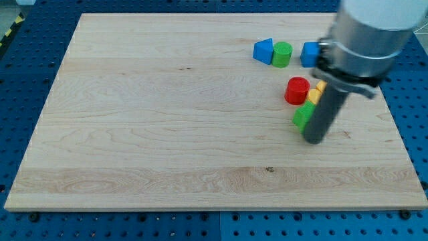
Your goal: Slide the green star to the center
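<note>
My tip touches the green star on its right side; I have no jaws to open or close, only this rod. The star, right of the table's centre, looks light, rigid and slippery, so I'd push squarely on its right face. I count one green star, one red cylinder, one yellow block, one green cylinder, one blue triangular block and one blue block.

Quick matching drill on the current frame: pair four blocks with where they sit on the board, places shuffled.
Things:
1. green star
2. red cylinder
3. green cylinder
4. blue triangle

Places:
A. just right of the blue triangle
B. leftmost of the top row
C. against the rod, just left of my tip
D. above the green star, below the top row

Pairs: 1-C, 2-D, 3-A, 4-B
</note>
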